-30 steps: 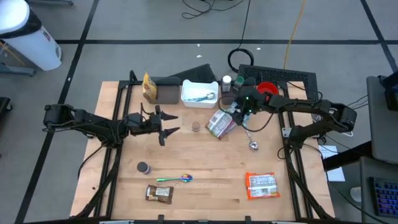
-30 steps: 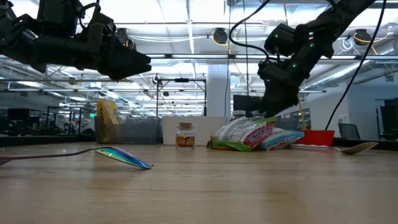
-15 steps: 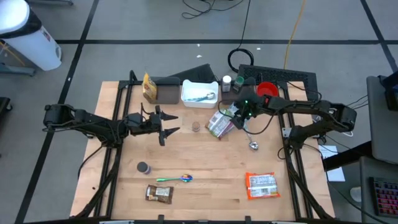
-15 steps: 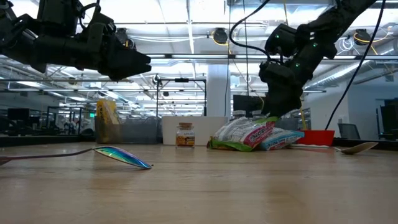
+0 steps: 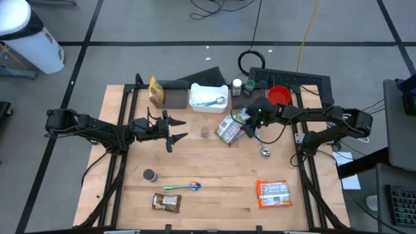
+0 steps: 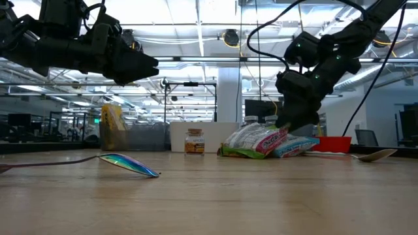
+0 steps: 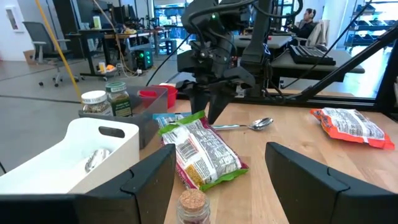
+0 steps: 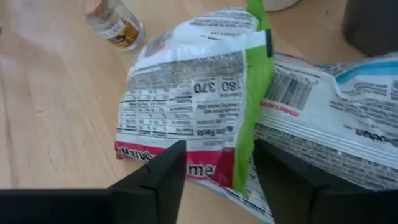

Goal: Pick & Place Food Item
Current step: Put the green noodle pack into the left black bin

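Note:
A white snack bag with a green edge [image 5: 227, 130] lies flat on the table, partly over a blue-and-white bag [image 8: 336, 124]; it also shows in the right wrist view [image 8: 193, 106] and the low view [image 6: 258, 139]. My right gripper [image 5: 250, 122] is open just above the green-edged bag's right end, fingers pointing down, one on either side of that end [image 8: 214, 171]. My left gripper [image 5: 174, 129] is open and empty, held above the table left of a small jar [image 5: 205, 132]. My right gripper's open fingers [image 8: 155, 177] straddle the red-printed end of the green-edged bag [image 8: 205, 168] from above. I cannot tell whether they touch it. The bag lies flat on the table.
A white bin [image 5: 208, 95], a dark container [image 5: 175, 94] and a yellow bag [image 5: 155, 91] stand at the back. A metal spoon [image 5: 264, 151], an orange packet [image 5: 273, 194], a coloured spoon [image 5: 185, 187], a brown bar [image 5: 166, 202] and a red bowl [image 5: 278, 94] lie around.
My right gripper has come down toward the snack bags and a little toward the table's near edge, starting to close. The bags have not moved.

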